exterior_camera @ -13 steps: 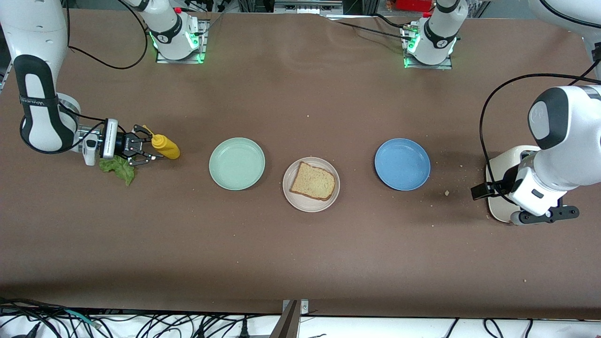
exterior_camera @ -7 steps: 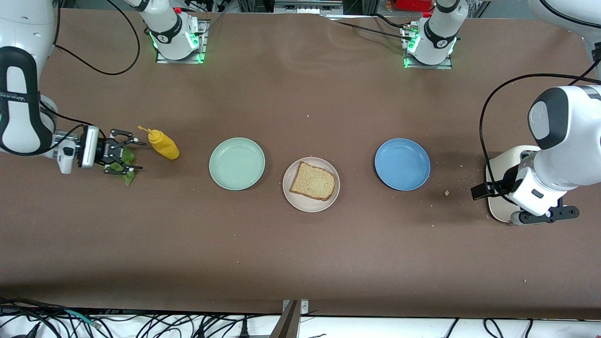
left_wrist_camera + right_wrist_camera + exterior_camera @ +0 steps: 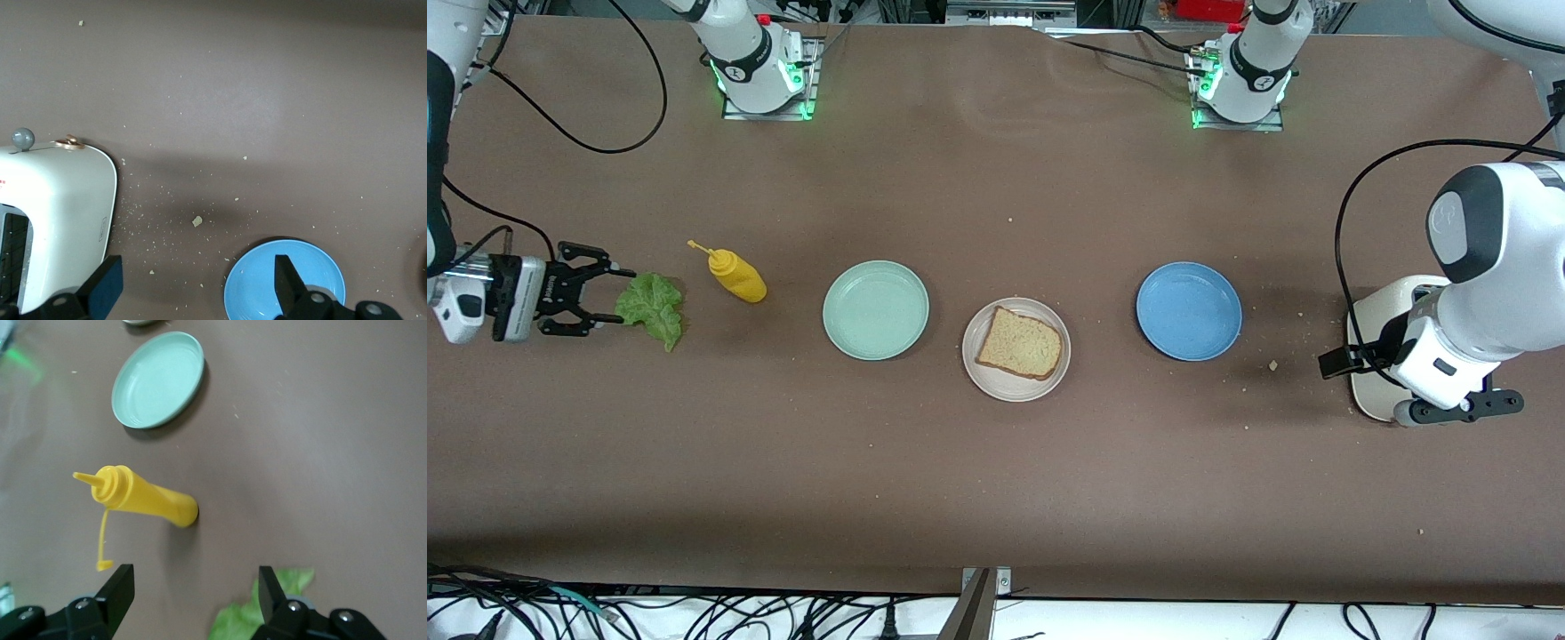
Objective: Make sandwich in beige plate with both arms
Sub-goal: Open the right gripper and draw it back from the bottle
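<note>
Lettuce leaf (image 3: 652, 307) on table just beside right gripper (image 3: 609, 296) fingers, spread, empty; left gripper (image 3: 197, 290) fingers spread.

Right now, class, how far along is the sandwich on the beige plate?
Done: one bread slice lies on the beige plate. In hand: nothing; the right gripper stands open beside the lettuce leaf, which lies on the table. The left gripper waits open over the white toaster. Left: lettuce and a second slice.

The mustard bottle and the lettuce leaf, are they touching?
Apart. The front view shows bare brown table between the yellow mustard bottle and the lettuce leaf; the right wrist view shows the same gap.
</note>
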Action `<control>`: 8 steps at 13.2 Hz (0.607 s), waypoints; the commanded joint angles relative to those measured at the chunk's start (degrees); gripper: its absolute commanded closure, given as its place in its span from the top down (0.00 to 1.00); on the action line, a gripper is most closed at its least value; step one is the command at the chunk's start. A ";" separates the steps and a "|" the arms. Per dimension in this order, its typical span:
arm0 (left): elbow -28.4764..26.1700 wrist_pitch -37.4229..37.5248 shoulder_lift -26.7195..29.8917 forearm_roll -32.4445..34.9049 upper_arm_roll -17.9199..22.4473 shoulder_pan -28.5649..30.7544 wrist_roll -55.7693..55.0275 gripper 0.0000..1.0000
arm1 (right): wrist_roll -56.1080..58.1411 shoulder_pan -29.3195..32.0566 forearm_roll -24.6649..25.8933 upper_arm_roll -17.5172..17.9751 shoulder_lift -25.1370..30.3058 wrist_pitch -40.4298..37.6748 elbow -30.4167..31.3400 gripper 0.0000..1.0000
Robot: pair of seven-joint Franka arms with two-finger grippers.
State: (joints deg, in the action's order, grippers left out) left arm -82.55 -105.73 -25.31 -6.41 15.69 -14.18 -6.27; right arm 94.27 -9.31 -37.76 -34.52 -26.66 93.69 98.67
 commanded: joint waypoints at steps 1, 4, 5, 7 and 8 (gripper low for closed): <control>-0.15 0.00 0.17 -0.71 0.21 -0.32 -0.32 1.00 | -16.42 -3.07 7.59 -0.63 3.36 -0.27 -1.20 0.84; -0.07 -0.09 0.17 -0.71 0.21 -0.32 -0.32 1.00 | -36.20 -7.73 19.11 -0.46 6.35 3.77 -1.38 0.91; -0.07 -0.09 0.17 -0.71 0.21 -0.32 -0.32 1.00 | -40.70 -8.09 19.82 -0.46 6.18 4.30 -1.20 0.93; 0.02 -0.09 0.09 -0.71 0.21 -0.32 -0.32 1.00 | -48.35 -8.61 23.32 -0.46 5.83 6.76 -0.85 0.96; 0.02 -0.09 0.08 -0.71 0.21 -0.32 -0.32 1.00 | -52.22 -9.84 26.30 -0.46 5.91 7.64 -0.85 0.97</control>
State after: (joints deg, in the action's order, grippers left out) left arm -82.55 -105.73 -25.31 -6.41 15.65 -14.19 -6.28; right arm 48.35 -17.64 -15.48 -34.55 -21.43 99.55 96.93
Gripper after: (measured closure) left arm 0.000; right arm 0.040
